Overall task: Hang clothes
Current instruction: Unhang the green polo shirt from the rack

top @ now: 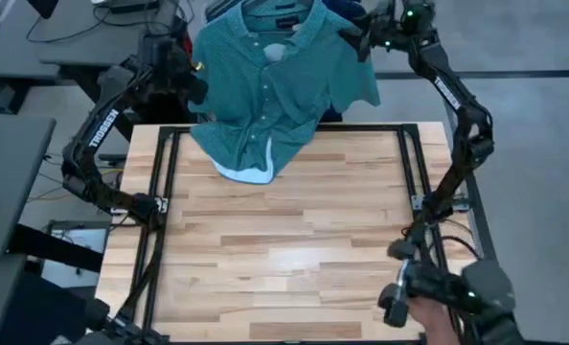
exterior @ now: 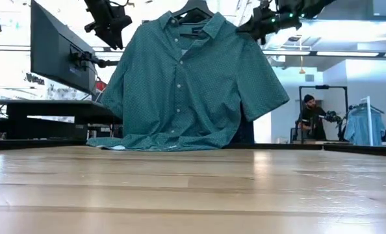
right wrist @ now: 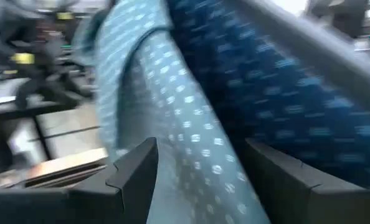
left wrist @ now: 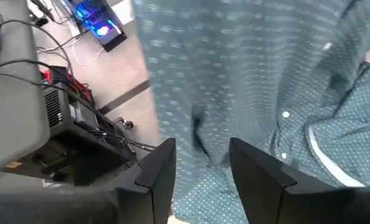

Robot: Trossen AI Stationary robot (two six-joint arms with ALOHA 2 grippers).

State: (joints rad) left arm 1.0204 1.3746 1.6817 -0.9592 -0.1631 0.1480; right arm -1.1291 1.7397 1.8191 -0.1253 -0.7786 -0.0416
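Teal-green short-sleeved button-up collared shirt with tiny pale dots (top: 275,86), draped on a black hanger (exterior: 192,8) at the upper centre of the high view, just past the far edge of the pale wooden butcher-block table (top: 284,249). Hem pooled on that far edge, pale lining showing, likely because the hanger sits too low for the shirt to hang free. Left gripper (left wrist: 200,177) at the upper left of the high view, beside the shirt's sleeve, fingers spread with nothing between them, seemingly placed to steady or smooth the cloth. Right gripper (right wrist: 200,177) at the upper right, by the other shoulder, fingers also spread, teal cloth passing between without being pinched. Behind the teal cloth in the right wrist view, a navy shirt with tiny white dots (right wrist: 284,106), apparently hung already. No jeans visible.
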